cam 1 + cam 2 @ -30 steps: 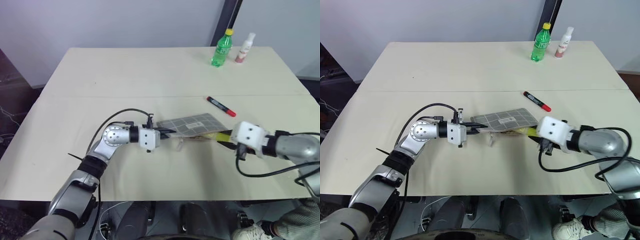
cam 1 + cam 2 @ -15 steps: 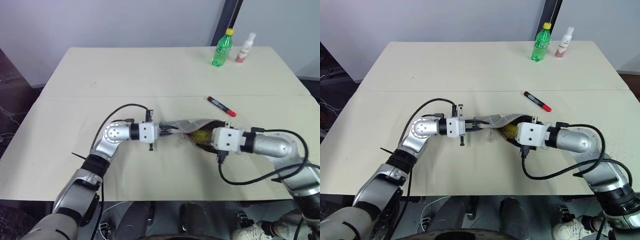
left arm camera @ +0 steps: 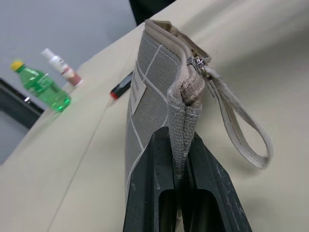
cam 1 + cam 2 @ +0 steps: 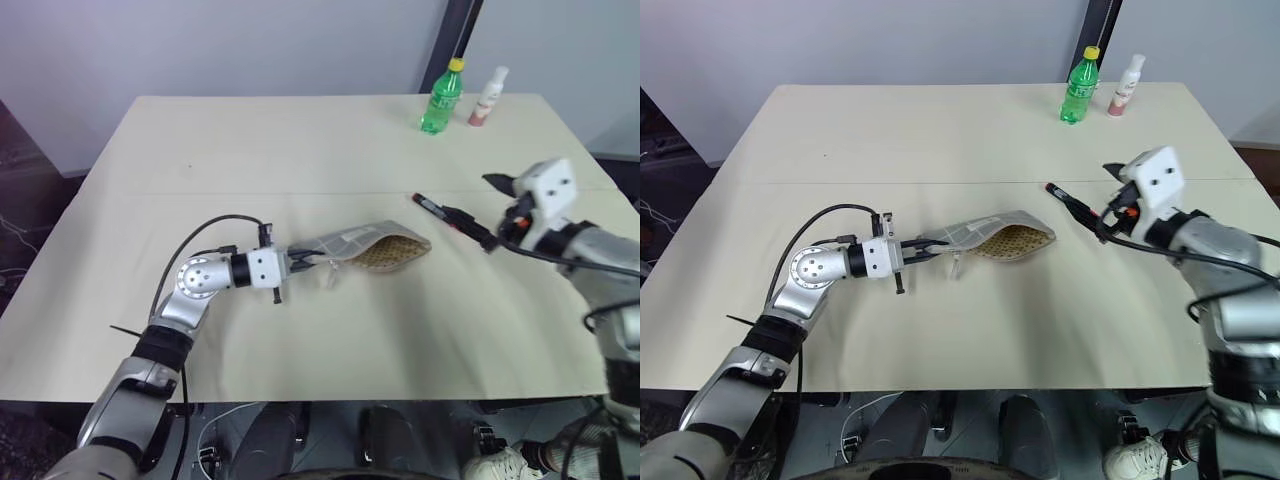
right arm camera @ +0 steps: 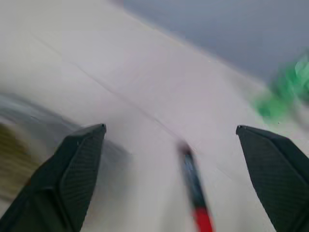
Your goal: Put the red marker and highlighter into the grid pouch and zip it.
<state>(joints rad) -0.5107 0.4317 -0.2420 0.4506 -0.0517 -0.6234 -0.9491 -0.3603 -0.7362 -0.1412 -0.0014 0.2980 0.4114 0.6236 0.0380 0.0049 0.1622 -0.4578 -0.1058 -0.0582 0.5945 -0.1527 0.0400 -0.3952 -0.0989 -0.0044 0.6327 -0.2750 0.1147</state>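
Pinching the closed end of the grid pouch (image 4: 362, 248) between pressed-together jaws, your left gripper (image 4: 298, 263) holds it just off the table (image 4: 300, 150), mouth gaping toward your right. The right gripper (image 4: 488, 212) is moving fast with jaws spread wide and empty, still high above the table and not yet just above the red marker (image 4: 440, 211), which lies on the table well apart from the pouch. Expect the marker to be light, rigid and smooth, likely to roll; take it across the black middle barrel. The pouch is soft fabric and will sag, so keep its mouth propped. Your left wrist view shows the zipper pull and wrist strap (image 3: 241, 130) close up; the eye views show the brownish lining instead. The highlighter can't be made out.
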